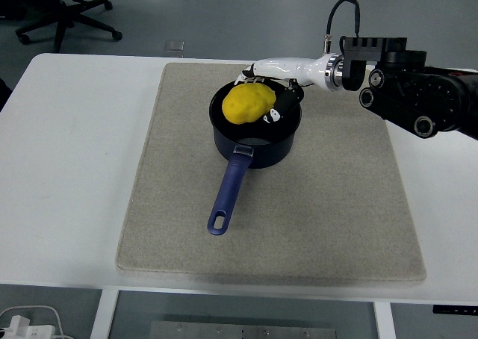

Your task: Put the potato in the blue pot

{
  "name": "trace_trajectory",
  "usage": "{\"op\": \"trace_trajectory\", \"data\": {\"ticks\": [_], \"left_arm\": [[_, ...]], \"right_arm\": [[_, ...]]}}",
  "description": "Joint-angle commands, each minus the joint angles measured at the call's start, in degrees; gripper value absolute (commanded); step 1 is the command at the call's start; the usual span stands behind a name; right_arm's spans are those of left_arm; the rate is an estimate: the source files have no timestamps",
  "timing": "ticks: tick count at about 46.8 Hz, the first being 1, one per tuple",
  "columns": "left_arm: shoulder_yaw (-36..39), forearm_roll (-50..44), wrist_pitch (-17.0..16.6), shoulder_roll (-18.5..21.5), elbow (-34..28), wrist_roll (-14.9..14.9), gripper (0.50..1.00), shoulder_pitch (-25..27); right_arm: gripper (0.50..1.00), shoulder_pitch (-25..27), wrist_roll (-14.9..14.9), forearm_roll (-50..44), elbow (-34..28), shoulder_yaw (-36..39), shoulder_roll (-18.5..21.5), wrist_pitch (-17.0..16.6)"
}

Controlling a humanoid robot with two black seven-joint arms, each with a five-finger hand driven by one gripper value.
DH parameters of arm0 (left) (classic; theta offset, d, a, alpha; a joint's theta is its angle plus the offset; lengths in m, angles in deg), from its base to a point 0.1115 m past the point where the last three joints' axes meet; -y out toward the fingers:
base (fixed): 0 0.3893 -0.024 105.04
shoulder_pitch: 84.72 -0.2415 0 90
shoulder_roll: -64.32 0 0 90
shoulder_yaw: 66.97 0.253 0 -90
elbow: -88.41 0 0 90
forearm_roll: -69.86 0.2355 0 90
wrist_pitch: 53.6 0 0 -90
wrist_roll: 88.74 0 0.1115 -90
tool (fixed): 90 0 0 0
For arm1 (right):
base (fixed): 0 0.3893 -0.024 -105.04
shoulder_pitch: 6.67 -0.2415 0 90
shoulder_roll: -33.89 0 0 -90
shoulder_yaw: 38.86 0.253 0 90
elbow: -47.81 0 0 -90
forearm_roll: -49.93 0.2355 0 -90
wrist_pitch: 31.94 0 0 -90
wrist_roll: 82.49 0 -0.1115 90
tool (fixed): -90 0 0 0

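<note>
Potato, yellow and lumpy, sits low inside the mouth of the blue pot, cupped from the far and right side by the robot's right hand, whose fingers curl around it and dip below the pot's rim. The pot stands on a beige mat spread over the white tabletop, its long blue handle pointing toward the near edge. The right arm reaches in from the right side; the left hand is out of sight.

Whether the potato already rests on the pot's floor cannot be told from this angle, so the release looks like the step in hand. Risks from here appear modest but real. If the fingers open while the potato is off the bottom, it could drop and jolt the light pot. If they draw back sideways rather than upward, they could catch the rim and drag or tip the pot. A potato clinging to one finger might also be lifted back out.
</note>
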Motion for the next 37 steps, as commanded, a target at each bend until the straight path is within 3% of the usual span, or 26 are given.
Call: {"op": "trace_trajectory", "data": {"ticks": [1,24,37], "left_arm": [[0.00,0.00,0.02,0.00,0.00,-0.01,0.994,0.01],[0.00,0.00,0.02,0.00,0.00,-0.01,0.996,0.01],[0.00,0.00,0.02,0.00,0.00,-0.01,0.994,-0.07]], "right_arm": [[0.930,0.10,0.00,-0.04,-0.05,0.07,-0.31,0.00],[0.930,0.36,0.18,0.75,-0.05,0.86,-2.94,0.88],[0.930,0.71,0.27,19.55,-1.45,0.77,-4.44,0.79]]}}
